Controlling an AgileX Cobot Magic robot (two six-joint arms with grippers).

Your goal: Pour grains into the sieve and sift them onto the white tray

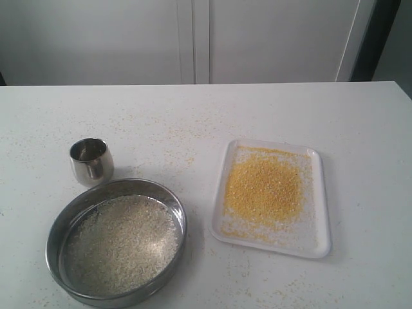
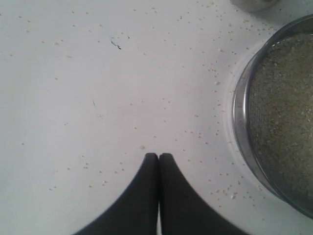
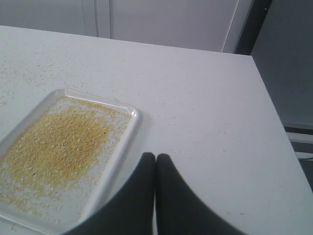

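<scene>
One sieve (image 1: 77, 205) is sitting on the table (image 1: 257, 109), holding the whitish grains (image 1: 122, 241). It is lying left of one white tray (image 1: 324, 206), which is bearing the yellow grains (image 1: 264, 187). One steel cup (image 1: 91, 161) is standing just beside the sieve. Both grippers (left gripper (image 2: 158, 155), right gripper (image 3: 155, 155)) are hovering clenched and empty.

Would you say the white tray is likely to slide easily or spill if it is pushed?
The white tray looks glossy and thin, so it would probably slide readily on the smooth table. Its rim is low, so the loose yellow grains could well spill if tilted.
</scene>
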